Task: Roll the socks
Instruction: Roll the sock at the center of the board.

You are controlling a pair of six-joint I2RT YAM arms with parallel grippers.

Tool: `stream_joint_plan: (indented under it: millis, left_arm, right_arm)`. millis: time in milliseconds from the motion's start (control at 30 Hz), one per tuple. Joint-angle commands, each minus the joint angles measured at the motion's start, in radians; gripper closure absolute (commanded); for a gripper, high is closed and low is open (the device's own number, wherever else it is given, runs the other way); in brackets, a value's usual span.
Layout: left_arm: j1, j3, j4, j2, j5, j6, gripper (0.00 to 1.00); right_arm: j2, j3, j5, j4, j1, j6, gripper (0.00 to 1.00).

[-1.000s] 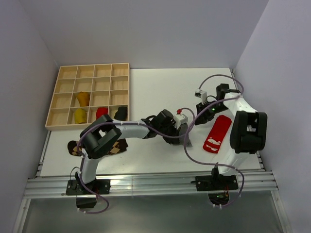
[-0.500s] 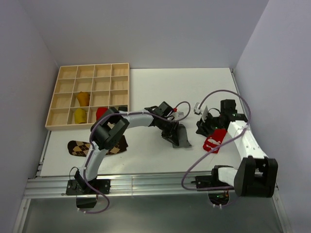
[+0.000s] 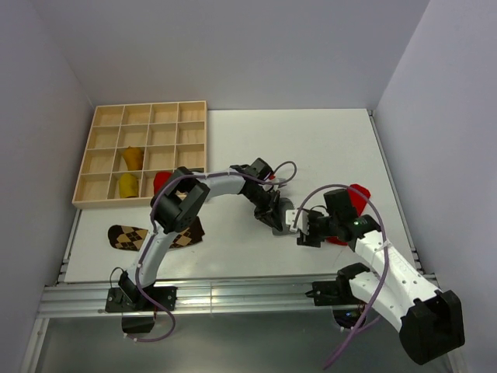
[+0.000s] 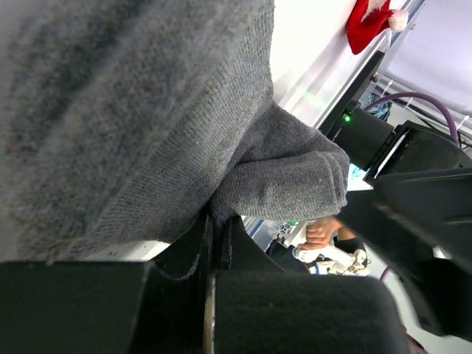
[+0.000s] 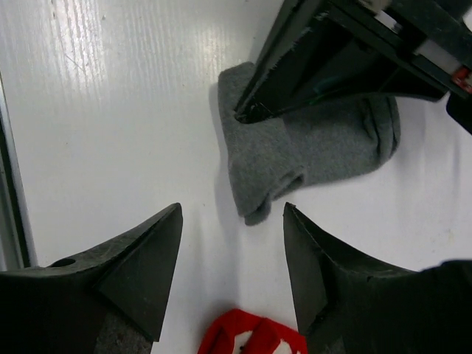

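Since it is knitted cloth, the grey sock (image 5: 317,151) is judged light, soft and limp. It is expected to sag, fold and stretch under any pull, with no risk of breakage and little of slipping. It lies on the white tabletop (image 3: 256,140), partly doubled over. The left tool (image 5: 240,116) is clenched on it, with cloth pinched at the fold. The right tool (image 5: 232,214) is released and wide, just beside the grey sock, with nothing between its jaws.

The best hold is judged to be the loose doubled lip nearest the right tool, taken through both layers. The end opposite the grey sock's pinched fold could then be turned over into a roll.

The whole outline of the grey sock and the gap to the open jaws are given only by the right wrist view. The knit and the bunched cloth at the clenched fingertips (image 4: 203,243) are given close up by the left wrist view, but no outline.

In the top view the grey sock is mostly hidden under the left tool. The rest is shown there:
- A red sock (image 3: 356,198) lies near the grey sock, on the right arm's side.
- An argyle sock (image 3: 124,235) lies well apart from the grey sock, by the left arm's base.
- A wooden tray (image 3: 151,104), further from the grey sock, holds mustard bundles (image 3: 133,158) and a red bundle (image 3: 161,180).
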Motion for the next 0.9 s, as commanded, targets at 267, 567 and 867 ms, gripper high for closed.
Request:
stream_joint_plan:
  millis: [267,567,867]
  left_arm:
    - [0.006,0.031,-0.058,0.058,-0.057,0.028,1.00]
    - [0.009,0.050,-0.087,0.075,-0.040,0.065,0.99]
    - [0.033,-0.012,-0.001,0.013,-0.035,0.030,0.84]
  right_arm:
    - [-0.005,-0.151,0.243,0.361,0.217,0.013,0.34]
    - [0.151,-0.138,0.332,0.514,0.248,0.020,0.36]
    - [0.340,-0.003,0.312,0.350,0.247,0.057,0.74]
